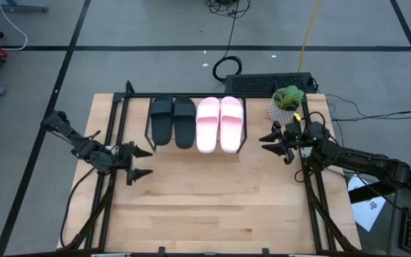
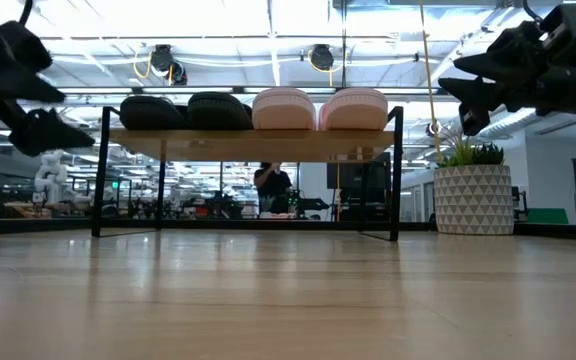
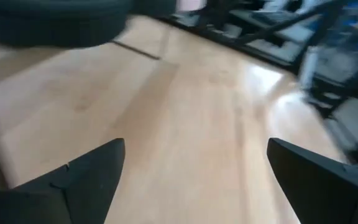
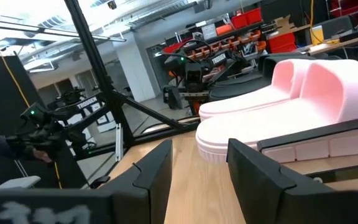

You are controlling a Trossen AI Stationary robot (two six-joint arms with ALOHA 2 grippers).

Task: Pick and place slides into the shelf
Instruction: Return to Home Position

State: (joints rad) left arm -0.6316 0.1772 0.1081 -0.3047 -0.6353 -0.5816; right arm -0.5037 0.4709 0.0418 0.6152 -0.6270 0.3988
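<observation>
All the slides lie side by side on the shelf's (image 1: 148,135) light wood top (image 2: 253,144), soles down. The black pair (image 1: 173,121) (image 2: 183,111) is on the left and the pale pink pair (image 1: 220,123) (image 2: 318,109) on the right. My left gripper (image 1: 143,163) (image 2: 66,112) (image 3: 194,163) is open and hovers above the table, left of the shelf's near left corner. My right gripper (image 1: 267,142) (image 2: 458,105) (image 4: 199,155) is open and hovers right of the shelf, pointing at the pink slides (image 4: 291,112). A black slide (image 3: 55,22) shows blurred in the left wrist view.
A potted plant (image 1: 286,104) (image 2: 473,195) stands on the table's far right corner, just behind my right gripper. A keyboard (image 1: 270,84) and cables lie beyond the far edge. Black frame rails (image 1: 113,143) (image 1: 312,193) run along both table sides. Bare wood (image 1: 212,200) stretches in front of the shelf.
</observation>
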